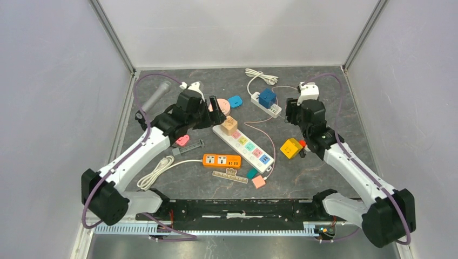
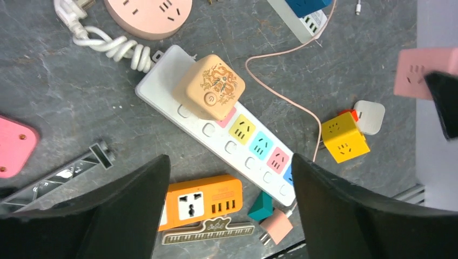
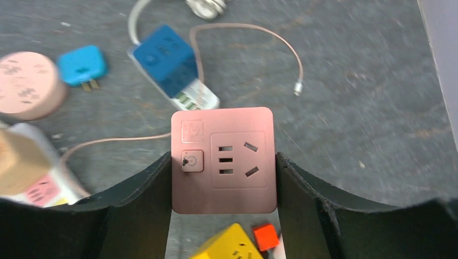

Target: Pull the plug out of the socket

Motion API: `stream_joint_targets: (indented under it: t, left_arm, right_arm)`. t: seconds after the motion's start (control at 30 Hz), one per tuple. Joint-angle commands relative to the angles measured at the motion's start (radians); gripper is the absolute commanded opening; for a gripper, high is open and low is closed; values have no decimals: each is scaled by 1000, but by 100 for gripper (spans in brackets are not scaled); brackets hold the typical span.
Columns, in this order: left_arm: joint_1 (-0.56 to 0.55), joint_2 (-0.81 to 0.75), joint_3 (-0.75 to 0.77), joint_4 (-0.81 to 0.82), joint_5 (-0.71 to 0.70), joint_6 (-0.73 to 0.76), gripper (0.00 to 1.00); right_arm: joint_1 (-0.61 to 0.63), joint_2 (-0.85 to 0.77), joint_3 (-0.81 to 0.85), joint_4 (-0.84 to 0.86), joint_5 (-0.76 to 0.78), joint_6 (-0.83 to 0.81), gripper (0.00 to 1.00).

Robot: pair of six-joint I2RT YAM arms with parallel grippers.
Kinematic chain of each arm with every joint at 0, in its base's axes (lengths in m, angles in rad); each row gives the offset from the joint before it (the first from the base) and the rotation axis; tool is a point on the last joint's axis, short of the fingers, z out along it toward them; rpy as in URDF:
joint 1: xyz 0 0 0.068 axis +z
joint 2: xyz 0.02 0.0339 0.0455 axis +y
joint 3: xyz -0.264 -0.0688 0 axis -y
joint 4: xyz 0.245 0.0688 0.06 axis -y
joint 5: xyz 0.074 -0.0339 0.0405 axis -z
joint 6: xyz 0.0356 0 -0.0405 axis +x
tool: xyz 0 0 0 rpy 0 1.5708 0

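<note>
No actual words or numbers readable anywhere tbh. Closest thing: the tan plug cube (image 2: pixel 215 86) has a gold dragon emblem printed on top, with a little power symbol under it. The pink socket block (image 3: pixel 223 160) has a power icon on its button, plus a faint stamped square above it that might be a logo, too blurry to say.

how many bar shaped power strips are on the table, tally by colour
white: 2, long strip and short strip
orange: 1, orange strip
total: 3
</note>
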Motion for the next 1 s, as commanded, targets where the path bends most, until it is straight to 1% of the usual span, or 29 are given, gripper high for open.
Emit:
stream_joint_targets:
  t: [0.0,0.03,0.13,0.27,0.33,0.37,0.47,0.6,0.67,0.73,0.77,0.83,0.9,0.97]
  left_arm:
    - [-2,-66,-11,-28,7,55,96]
    - [-1,-71,-14,-32,11,60,100]
    - [-1,-86,-31,-35,17,71,100]
    - [-1,-95,-37,-49,2,83,100]
    - [-1,-94,-44,-49,-3,88,100]
    - [-1,-93,-46,-48,-5,88,100]
    - [-1,-77,-48,-53,-2,91,100]
    - [2,-46,-45,-54,-5,91,100]
    - [3,-36,-44,-55,-6,92,100]
    - [5,-34,-45,-56,-6,94,100]
    - [4,-36,-48,-57,-6,97,100]
    - [6,-41,-51,-57,-10,99,100]
    - [5,-43,-53,-55,-14,102,100]
    - [6,-43,-51,-55,-16,102,100]
  right_arm:
    - [-129,71,-4,7,-26,27,0]
    - [-166,98,7,9,-76,29,0]
    - [-286,186,26,47,-248,64,0]
    - [-386,300,40,66,-399,93,0]
    - [-426,335,29,118,-506,106,0]
    - [-468,348,23,136,-552,114,0]
    - [-526,390,16,156,-627,124,9]
    - [-572,435,9,157,-660,120,19]
    - [-586,452,3,151,-668,108,21]
    - [-591,466,6,130,-657,85,27]
    - [-594,470,7,119,-645,75,31]
    - [-599,471,7,110,-635,63,44]
    - [-604,461,2,108,-620,55,59]
    - [-606,447,3,100,-602,34,70]
